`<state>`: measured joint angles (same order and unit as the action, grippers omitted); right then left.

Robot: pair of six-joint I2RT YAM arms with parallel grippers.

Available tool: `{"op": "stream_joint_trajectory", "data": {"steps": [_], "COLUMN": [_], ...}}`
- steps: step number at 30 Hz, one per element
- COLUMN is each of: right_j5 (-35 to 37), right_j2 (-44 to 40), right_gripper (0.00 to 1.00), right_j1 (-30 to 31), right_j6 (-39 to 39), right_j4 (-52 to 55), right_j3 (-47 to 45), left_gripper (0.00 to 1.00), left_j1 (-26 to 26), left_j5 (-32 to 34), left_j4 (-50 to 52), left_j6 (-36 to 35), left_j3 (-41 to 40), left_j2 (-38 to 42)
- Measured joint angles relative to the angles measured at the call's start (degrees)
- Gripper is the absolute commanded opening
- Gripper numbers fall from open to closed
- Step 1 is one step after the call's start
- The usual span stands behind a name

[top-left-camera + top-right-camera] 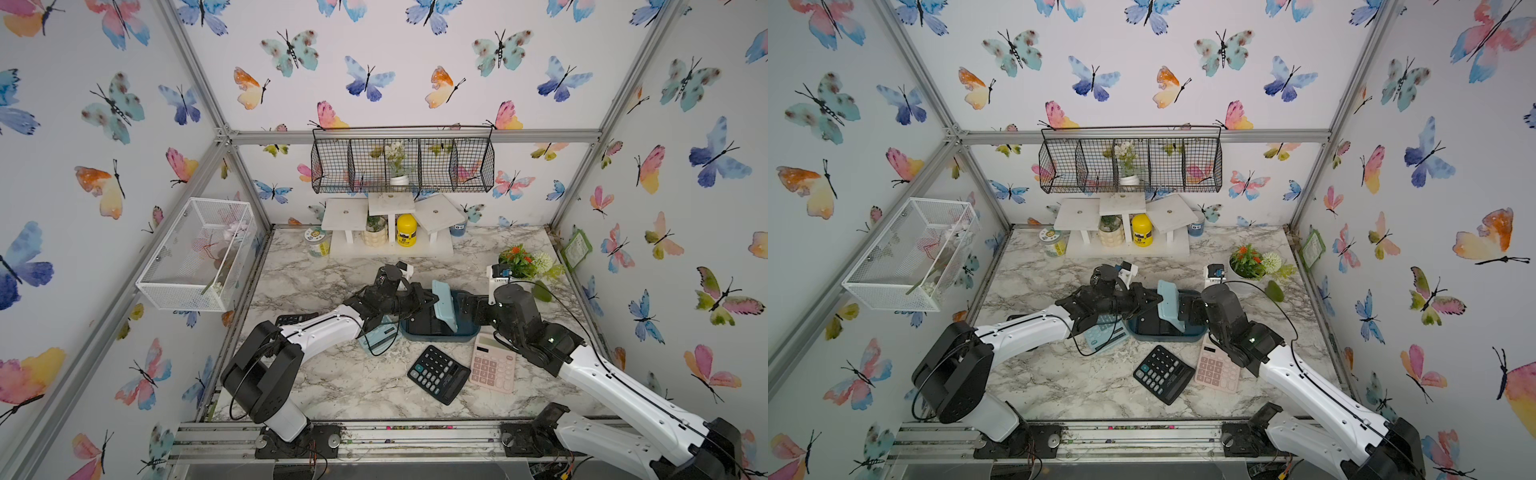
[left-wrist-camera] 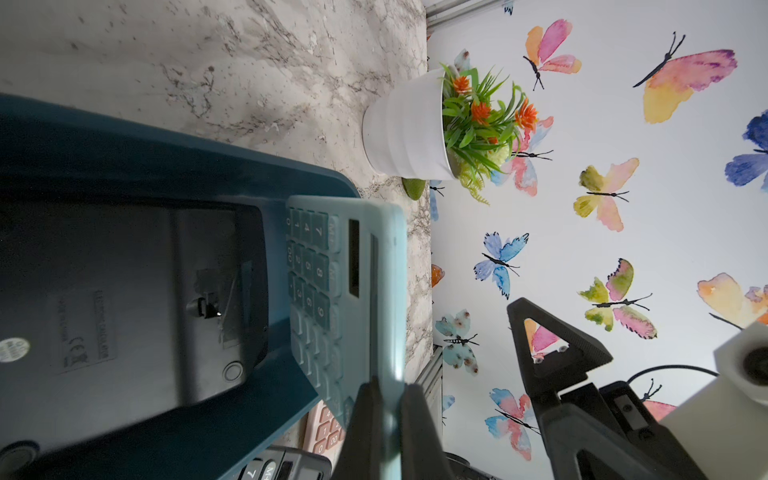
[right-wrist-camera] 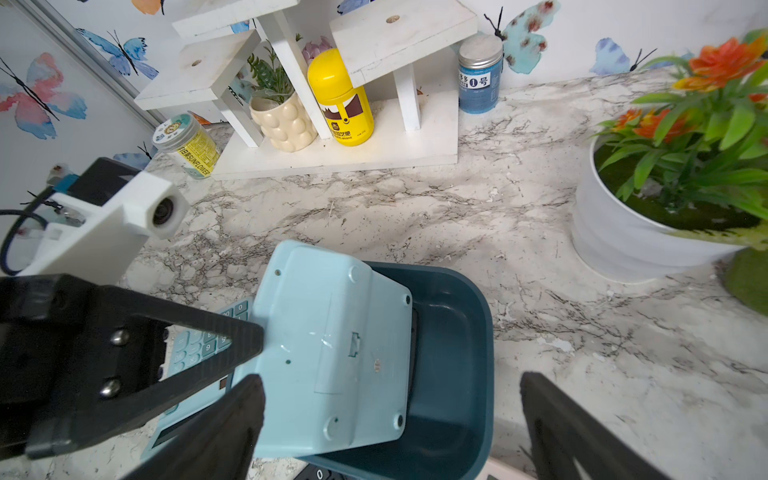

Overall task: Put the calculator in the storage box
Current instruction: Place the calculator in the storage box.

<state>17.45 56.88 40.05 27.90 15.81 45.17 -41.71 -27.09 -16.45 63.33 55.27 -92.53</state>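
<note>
the left gripper (image 1: 433,300) is pinched shut on a pale blue calculator (image 1: 444,307). its fingers (image 2: 361,419) press the front and back faces at one side edge, near the display end. the calculator stands steeply tilted over the box (image 1: 440,337). its display end is up above the rim and its key end is down inside the walls. the keys face the left arm and the plain back faces the right arm. i cannot tell whether its low end touches anything in the box.

the box sits mid-table, between the two wrists in both top views. a black calculator (image 2: 124,291) lies in it face down, labelled back showing, covering most of the floor.

the right gripper (image 3: 392,390) is spread wide and holds nothing. it hangs at the end of the box nearest the right arm. one finger is in front of the held calculator's back and the other is out over bare table (image 3: 582,332). the right wrist view does not show whether either finger touches anything.

loose on the table, a second blue calculator (image 1: 380,336) lies face up under the left wrist, just beside the box. a dark calculator (image 1: 438,374) and a pink calculator (image 1: 492,368) lie face up, edge to edge, just in front of the box. the pink one is partly under the right arm. a plant pot (image 1: 517,266) stands behind the right wrist.
</note>
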Motion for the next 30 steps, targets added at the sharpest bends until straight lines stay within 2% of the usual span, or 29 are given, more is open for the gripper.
{"op": "stream_joint_trajectory", "data": {"steps": [17, 28, 30], "right_j5": [0.4, 0.3, 0.3], "right_j2": [0.4, 0.9, 1.2], "right_gripper": [0.99, 0.99, 0.99], "right_j1": [0.0, 0.0, 0.0], "right_j6": [-0.1, -0.1, -0.1], "right_j4": [-0.9, -1.5, -1.7], "right_j3": [-1.8, -2.4, -2.4], "left_gripper": [0.0, 0.0, 0.06], "left_j1": [-0.4, -0.3, -0.4], "left_j5": [-2.6, -2.4, -2.1], "left_j4": [-12.0, -10.6, -9.4], "left_j6": [1.2, -1.8, -2.5], "left_j3": [-4.1, -0.5, 0.0], "left_j2": [-7.1, -11.0, -11.0]}}
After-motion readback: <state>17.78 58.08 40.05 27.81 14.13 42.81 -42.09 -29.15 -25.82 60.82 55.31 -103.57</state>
